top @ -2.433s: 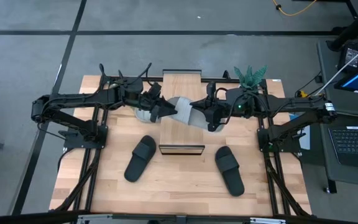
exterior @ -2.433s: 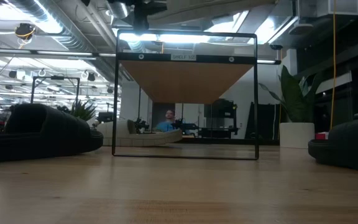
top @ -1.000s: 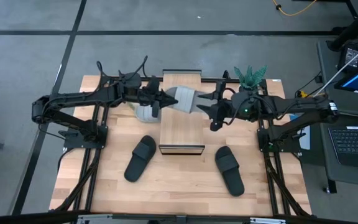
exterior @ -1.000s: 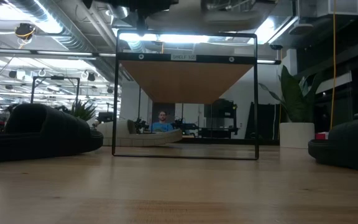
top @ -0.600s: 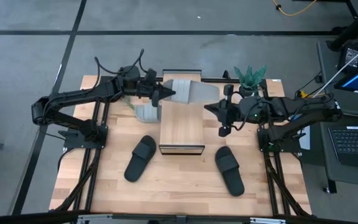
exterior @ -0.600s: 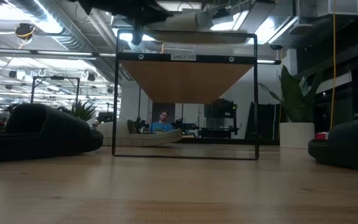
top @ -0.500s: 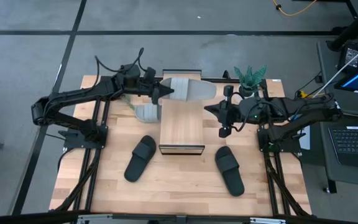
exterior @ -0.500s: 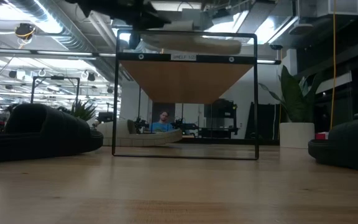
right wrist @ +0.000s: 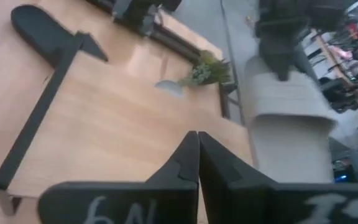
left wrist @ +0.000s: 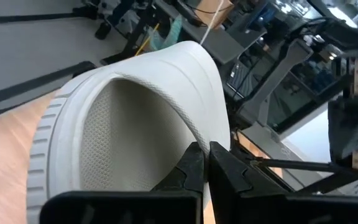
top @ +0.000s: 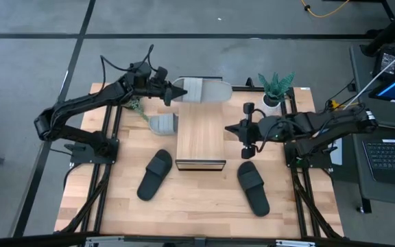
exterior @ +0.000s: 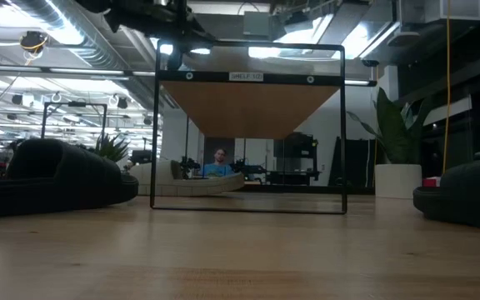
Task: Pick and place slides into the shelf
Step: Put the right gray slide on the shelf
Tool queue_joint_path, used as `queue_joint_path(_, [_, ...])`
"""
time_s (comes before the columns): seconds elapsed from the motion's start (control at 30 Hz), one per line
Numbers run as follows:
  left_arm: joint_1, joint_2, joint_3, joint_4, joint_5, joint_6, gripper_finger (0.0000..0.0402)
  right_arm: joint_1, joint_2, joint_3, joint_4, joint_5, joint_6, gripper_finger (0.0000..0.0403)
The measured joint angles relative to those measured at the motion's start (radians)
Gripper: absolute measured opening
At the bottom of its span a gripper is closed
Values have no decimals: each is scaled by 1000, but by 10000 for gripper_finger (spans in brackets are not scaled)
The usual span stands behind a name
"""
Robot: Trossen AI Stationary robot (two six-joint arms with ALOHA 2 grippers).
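My left gripper (top: 170,92) is shut on a light grey slide (top: 201,89), which hangs over the far end of the shelf (top: 199,134). The slide lies crosswise to the shelf's length. A second grey slide (top: 162,123) rests on the table against the shelf's left side. Two black slides (top: 155,174) (top: 253,186) lie sole-down near the shelf's near end, one on each side. My right gripper (top: 247,146) is shut on nothing, right of the shelf and above the table. Its wrist view shows its fingers (right wrist: 197,155) over the shelf top (right wrist: 117,118). My left gripper pinches the grey slide's wide strap at its edge (left wrist: 211,134) between its two fingers. The fingers come about level from the table's left, at the slide's left end. The slide is lifted clear above the shelf, reaching out toward the right from the fingers.
A small potted plant (top: 275,86) stands at the table's far right, and a sprig of green (top: 137,108) lies at the far left. The shelf's dark frame (exterior: 248,125) fills the middle of the low view. A person (exterior: 217,163) sits in the room beyond.
My left gripper has gone toward the table's far edge with the grey slide, which now lies across the shelf's far end. My right gripper has drawn away from the slide toward the right and near edges, and has shut on nothing.
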Motion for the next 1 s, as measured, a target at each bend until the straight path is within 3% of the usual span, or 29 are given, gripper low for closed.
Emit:
queue_joint_path(0.57, [112, 194, 0, 91, 119, 14, 0, -2, -142, -298, 203, -25, 122, 1])
queue_joint_path(1.0, [166, 241, 0, 143, 123, -20, 0, -2, -174, -361, 267, -23, 116, 2])
